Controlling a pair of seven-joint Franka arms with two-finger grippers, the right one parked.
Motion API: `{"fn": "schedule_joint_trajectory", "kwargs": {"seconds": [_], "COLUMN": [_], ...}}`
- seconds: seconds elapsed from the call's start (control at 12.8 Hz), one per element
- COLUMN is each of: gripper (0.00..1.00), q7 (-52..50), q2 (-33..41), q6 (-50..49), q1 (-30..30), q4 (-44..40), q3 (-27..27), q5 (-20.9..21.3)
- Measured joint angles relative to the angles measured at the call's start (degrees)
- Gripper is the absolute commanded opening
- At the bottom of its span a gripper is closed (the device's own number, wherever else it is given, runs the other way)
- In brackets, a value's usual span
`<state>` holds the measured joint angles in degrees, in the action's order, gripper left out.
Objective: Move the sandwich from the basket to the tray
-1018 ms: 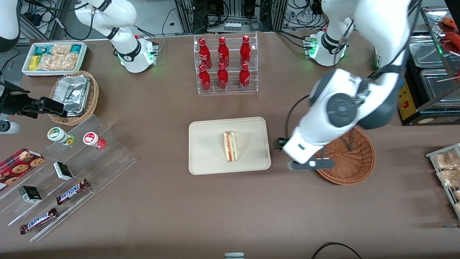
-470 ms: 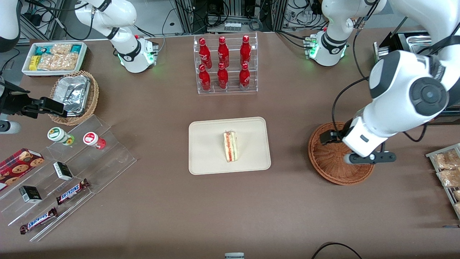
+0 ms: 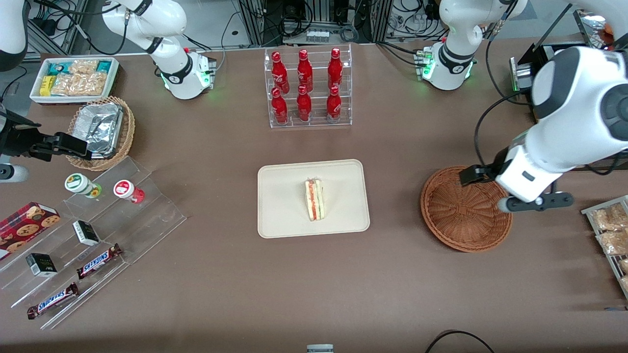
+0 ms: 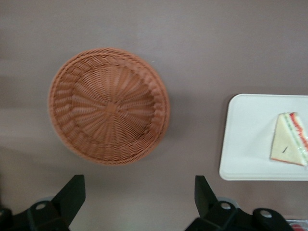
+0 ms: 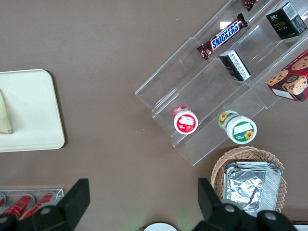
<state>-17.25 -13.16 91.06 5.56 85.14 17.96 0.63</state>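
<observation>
The triangular pale-bread sandwich (image 3: pixel 314 199) lies on the flat cream rectangular tray (image 3: pixel 282 218), so delivery looks done. The round reddish-brown wicker basket (image 3: pixel 463 215) sits empty. The left gripper (image 4: pixel 137 202) hangs above the table near it, fingers spread apart, holding nothing.

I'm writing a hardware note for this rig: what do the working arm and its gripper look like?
The working arm has glossy white rounded shells with dark grey joint caps, and a black cable loops along it. Its base glows green. The gripper, above the table beside the basket, is black, with two wedge-shaped fingers set wide apart, mounted on a black block with screw holes.
</observation>
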Motion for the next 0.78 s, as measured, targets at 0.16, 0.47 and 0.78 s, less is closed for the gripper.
{"fn": "schedule_joint_trajectory", "kwargs": {"seconds": [0.16,0.47,0.78], "gripper": [1.0,1.0,1.0], "q7": [3.16,7.21,9.48], "q2": [1.54,5.67,9.57], "q6": [-2.84,-8.65,-13.35], "q1": [-0.37,-4.84,-10.35], "q4": [0.06,0.15,0.18], "q3": [-2.59,-9.96,-18.27], "q5": [-0.01,-0.05,-0.17]}}
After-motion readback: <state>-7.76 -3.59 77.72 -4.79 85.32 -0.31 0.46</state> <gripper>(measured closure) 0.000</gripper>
